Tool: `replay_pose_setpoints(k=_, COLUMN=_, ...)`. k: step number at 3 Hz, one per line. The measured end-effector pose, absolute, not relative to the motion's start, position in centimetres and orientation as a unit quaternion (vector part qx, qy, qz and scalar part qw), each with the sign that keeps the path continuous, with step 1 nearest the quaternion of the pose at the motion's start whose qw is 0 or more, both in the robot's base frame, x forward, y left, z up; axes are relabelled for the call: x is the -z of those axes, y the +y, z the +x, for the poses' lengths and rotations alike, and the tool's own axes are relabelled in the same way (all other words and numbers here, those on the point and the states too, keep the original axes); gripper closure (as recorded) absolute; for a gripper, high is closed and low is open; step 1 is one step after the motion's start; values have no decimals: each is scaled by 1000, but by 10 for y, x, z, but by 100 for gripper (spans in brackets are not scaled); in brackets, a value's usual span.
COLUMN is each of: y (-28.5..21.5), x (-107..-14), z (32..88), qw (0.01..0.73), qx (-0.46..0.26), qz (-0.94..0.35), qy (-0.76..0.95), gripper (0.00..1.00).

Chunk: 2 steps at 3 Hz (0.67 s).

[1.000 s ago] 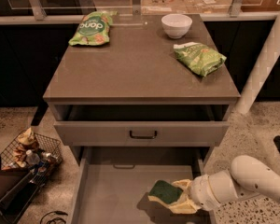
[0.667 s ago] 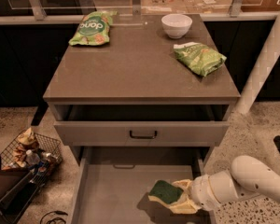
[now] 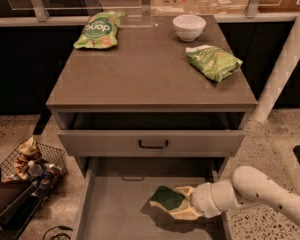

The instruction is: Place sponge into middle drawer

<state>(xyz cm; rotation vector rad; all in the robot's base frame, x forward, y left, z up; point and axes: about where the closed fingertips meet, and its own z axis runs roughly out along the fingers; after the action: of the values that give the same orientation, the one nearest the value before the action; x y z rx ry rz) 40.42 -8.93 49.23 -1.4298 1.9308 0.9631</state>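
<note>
The sponge [image 3: 163, 197], dark green on top with pale yellow at its edge, is held in my gripper [image 3: 176, 202], which is shut on it. The gripper reaches in from the right and holds the sponge just above the floor of the middle drawer [image 3: 117, 209], towards its right side. A shadow lies on the grey floor under the sponge. The middle drawer is pulled far out and holds nothing else that I can see. My white arm [image 3: 260, 191] comes in from the lower right.
Above the middle drawer, the top drawer's grey front with a dark handle [image 3: 153, 144] stands slightly open. On the cabinet top lie two green snack bags [image 3: 96, 30] [image 3: 213, 61] and a white bowl [image 3: 189, 27]. A wire basket [image 3: 32, 164] sits on the floor at the left. A white post [image 3: 282, 69] stands at the right.
</note>
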Motion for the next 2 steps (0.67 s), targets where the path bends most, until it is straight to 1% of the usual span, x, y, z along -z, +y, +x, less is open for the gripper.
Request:
replay_pose_setpoints(k=1, y=-68, x=-477, z=430, qw=320, qx=-366, qz=-551, qy=678, gripper=100)
replay_pose_setpoints(k=2, y=-40, x=-462, z=449, qw=350, qx=-378, qz=-572, qy=638, gripper=100)
